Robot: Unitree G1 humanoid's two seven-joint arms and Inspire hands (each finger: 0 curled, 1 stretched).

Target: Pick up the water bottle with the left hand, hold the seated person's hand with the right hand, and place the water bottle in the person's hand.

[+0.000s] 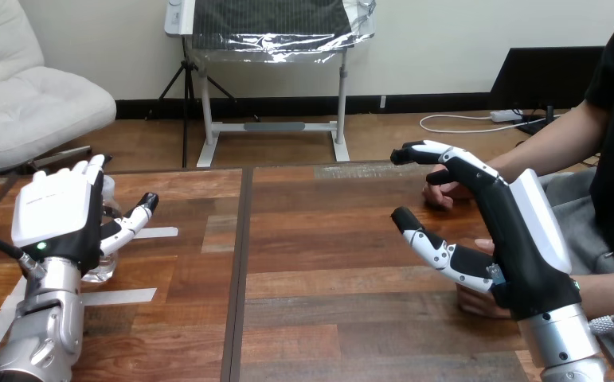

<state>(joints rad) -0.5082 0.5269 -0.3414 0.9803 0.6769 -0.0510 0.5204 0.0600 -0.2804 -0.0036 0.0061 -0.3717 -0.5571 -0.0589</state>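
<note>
The clear water bottle (pixel 103 270), probably light, slick and squashy, stands on the bench (pixel 327 263) just behind the left hand (pixel 56 211), whose fingers are bent forward, and wants a gentle mid-body wrap, while the right hand (pixel 514 235) hangs spread near the person's hand (pixel 444 197).

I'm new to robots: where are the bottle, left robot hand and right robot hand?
bottle (pixel 103 270), head view, clear base.
left robot hand (pixel 52 208), head view, white back shell.
right robot hand (pixel 518 235), head view, black side.
</note>
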